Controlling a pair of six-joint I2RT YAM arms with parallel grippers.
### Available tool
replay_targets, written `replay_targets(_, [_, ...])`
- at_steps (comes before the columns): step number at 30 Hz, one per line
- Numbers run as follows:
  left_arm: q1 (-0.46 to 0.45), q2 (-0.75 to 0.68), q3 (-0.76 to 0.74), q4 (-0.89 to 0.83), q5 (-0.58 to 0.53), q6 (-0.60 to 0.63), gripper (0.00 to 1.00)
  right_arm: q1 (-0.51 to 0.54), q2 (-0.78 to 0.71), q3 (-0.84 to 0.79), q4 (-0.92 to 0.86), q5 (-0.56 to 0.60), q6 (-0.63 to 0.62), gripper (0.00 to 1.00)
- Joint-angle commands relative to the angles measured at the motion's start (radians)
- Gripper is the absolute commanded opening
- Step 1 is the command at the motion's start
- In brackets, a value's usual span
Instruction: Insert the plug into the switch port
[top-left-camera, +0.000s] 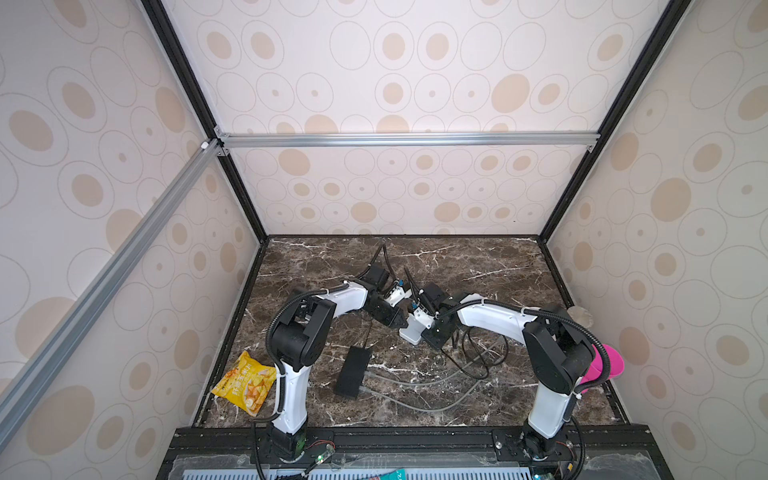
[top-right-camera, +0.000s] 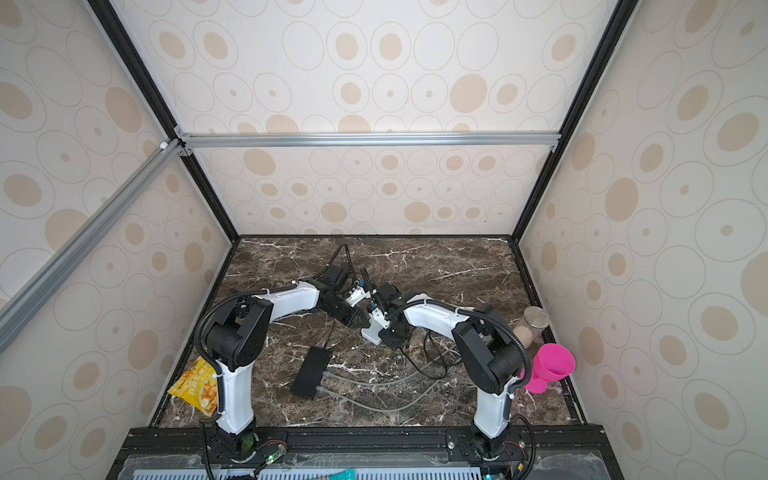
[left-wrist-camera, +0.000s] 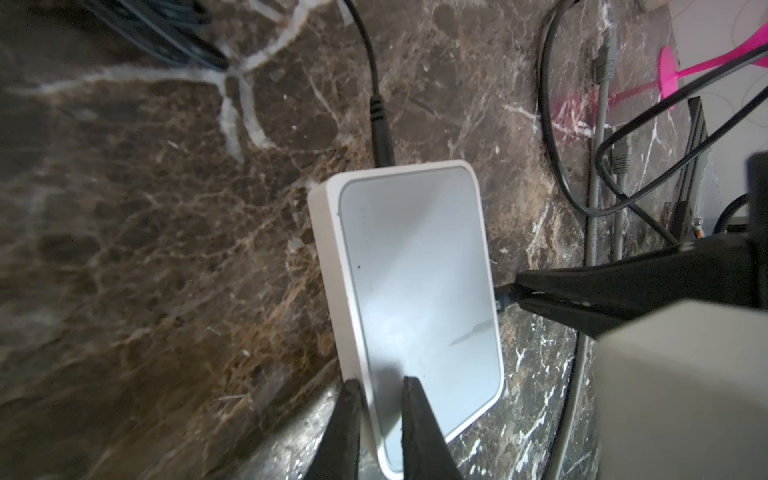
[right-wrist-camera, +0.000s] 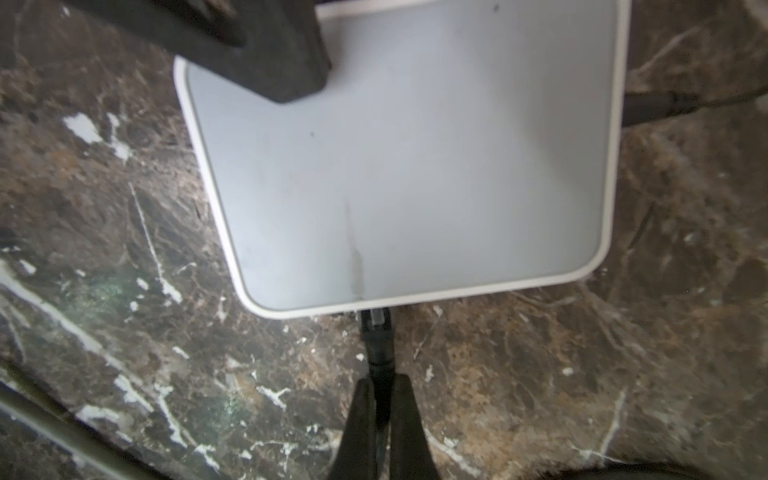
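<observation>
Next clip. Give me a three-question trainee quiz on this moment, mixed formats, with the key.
1. True or false: the right pincer is shut on the plug.
2. The left pincer grips: A) the snack bag, B) the white switch, C) the pink cup.
3. Fill in: the plug's tip sits at the switch's ____.

Key: 1 true. 2 B. 3 edge; how deep it sits in the port cannot be seen.

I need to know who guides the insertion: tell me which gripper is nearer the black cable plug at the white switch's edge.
Right. The right gripper has its jaws shut on the cable just behind the black plug; the left gripper pinches a corner of the white rectangular switch, away from the plug.
</observation>
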Motion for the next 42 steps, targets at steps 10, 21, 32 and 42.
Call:
replay_targets(10, [-0.038, 0.101, -0.056, -0.124, -0.136, 0.044, 0.17, 0.011, 0.023, 0.108, 0.176, -0.051, -0.019, 0.00])
replay_targets(21, [-0.042, 0.096, -0.060, -0.121, -0.141, 0.045, 0.17, 0.013, 0.139, 0.239, 0.146, -0.071, -0.019, 0.00])
replay_targets(32, [-0.039, 0.082, -0.063, -0.113, -0.153, 0.030, 0.17, 0.022, 0.163, 0.386, 0.083, -0.068, -0.055, 0.00])
replay_targets(42, [0.029, 0.000, -0.082, -0.048, -0.240, -0.018, 0.24, 0.029, 0.144, 0.310, 0.125, -0.059, -0.031, 0.02])
